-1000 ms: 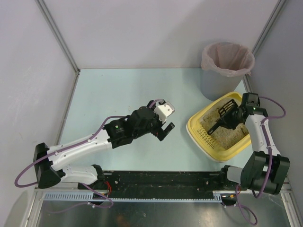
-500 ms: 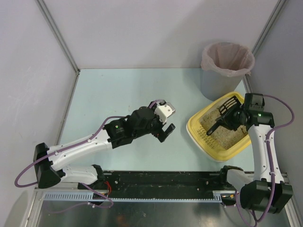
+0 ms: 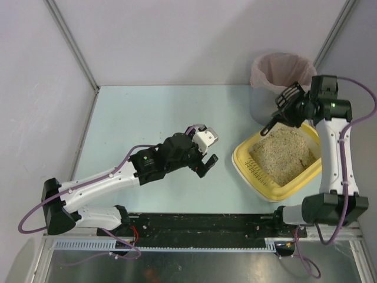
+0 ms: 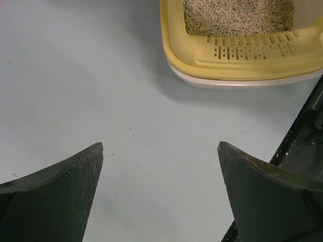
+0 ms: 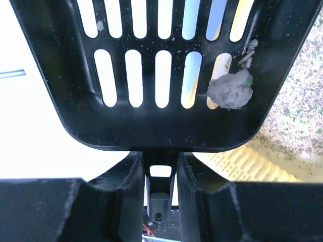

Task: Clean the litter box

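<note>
The left arm [image 3: 100, 180] reaches out low from its base at the near left toward the middle. Its wrist points to the right. The left gripper [image 3: 207, 150] has its two fingers [image 4: 60, 196] spread wide apart, and there is nothing between them. The right arm [image 3: 337, 154] stands tall from its base at the near right and goes up to the far right. At the top it bends to the left. The right gripper [image 3: 301, 108] is pinched on the handle of a black scoop [image 3: 287, 99].

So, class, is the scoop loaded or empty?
Loaded: a grey clump sits on the scoop, over its slots, in the right wrist view.
</note>
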You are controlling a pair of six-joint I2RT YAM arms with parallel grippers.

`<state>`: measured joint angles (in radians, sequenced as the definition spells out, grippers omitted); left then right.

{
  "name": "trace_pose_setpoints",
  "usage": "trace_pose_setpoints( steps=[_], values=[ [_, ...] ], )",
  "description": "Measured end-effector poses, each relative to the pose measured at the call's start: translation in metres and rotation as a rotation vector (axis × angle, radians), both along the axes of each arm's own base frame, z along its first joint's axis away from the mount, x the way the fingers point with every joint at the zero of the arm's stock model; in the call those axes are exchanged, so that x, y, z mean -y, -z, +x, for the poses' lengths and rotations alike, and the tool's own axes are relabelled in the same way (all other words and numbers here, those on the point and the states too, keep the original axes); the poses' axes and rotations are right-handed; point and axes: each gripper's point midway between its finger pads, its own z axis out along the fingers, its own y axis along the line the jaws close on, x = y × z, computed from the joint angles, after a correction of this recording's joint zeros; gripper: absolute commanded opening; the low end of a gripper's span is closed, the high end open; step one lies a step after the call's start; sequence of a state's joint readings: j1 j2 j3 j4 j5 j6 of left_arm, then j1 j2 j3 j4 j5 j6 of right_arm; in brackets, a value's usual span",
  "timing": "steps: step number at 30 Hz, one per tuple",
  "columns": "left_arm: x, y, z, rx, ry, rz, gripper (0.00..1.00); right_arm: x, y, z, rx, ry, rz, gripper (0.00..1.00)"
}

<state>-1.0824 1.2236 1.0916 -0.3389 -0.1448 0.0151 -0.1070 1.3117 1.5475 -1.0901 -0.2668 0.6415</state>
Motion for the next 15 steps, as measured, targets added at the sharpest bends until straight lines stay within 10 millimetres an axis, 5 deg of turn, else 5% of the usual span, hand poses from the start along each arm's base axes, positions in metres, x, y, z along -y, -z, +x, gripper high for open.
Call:
trace_pose_setpoints(
  steps=[8,15],
  values=[
    [0.0,0.0,0.0,-0.001,0.002,-0.001,1.0,-0.008,-0.041,0.068,0.092,-0.056,0.018,0.0],
    [0.0,0.001,0.0,-0.002,0.001,0.002,1.0,-0.024,-0.044,0.113,0.138,-0.116,0.116,0.0]
  ],
)
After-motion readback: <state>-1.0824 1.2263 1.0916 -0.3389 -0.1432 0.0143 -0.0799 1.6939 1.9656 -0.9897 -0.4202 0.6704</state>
